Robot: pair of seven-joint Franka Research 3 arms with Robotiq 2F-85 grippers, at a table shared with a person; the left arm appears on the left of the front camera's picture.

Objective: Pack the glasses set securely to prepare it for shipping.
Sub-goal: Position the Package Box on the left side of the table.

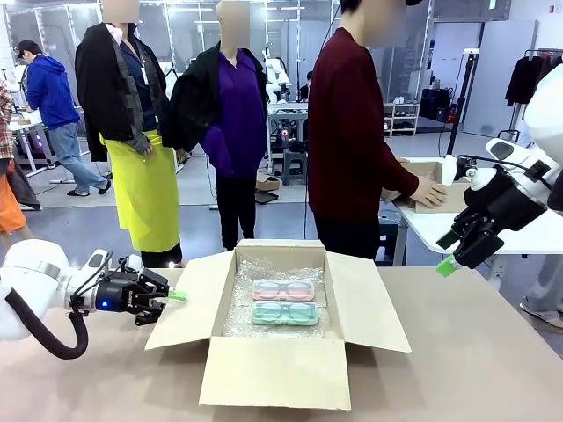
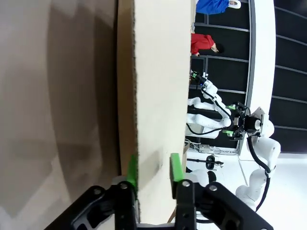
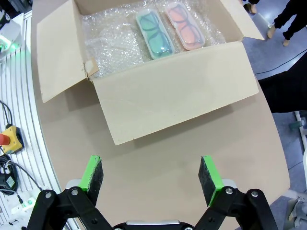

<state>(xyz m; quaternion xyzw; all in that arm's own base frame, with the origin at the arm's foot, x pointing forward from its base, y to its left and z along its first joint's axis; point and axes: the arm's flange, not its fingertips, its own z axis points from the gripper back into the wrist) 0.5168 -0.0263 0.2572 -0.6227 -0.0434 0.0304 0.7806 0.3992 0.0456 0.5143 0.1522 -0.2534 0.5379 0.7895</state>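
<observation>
We find the glasses set (image 1: 283,303) already in the open cardboard box (image 1: 273,374): pink case (image 1: 283,288) and mint green case (image 1: 283,312) lie side by side on bubble wrap (image 1: 264,268), which cushions them from below. Our left pincer (image 1: 173,296) straddles the edge of the left flap (image 1: 189,308), probably to fold it shut. We cannot tell whether it actually clamps the flap. Our right pincer (image 1: 447,264) hangs spread wide and empty above the tabletop (image 1: 475,369), leaving the box clear.
</observation>
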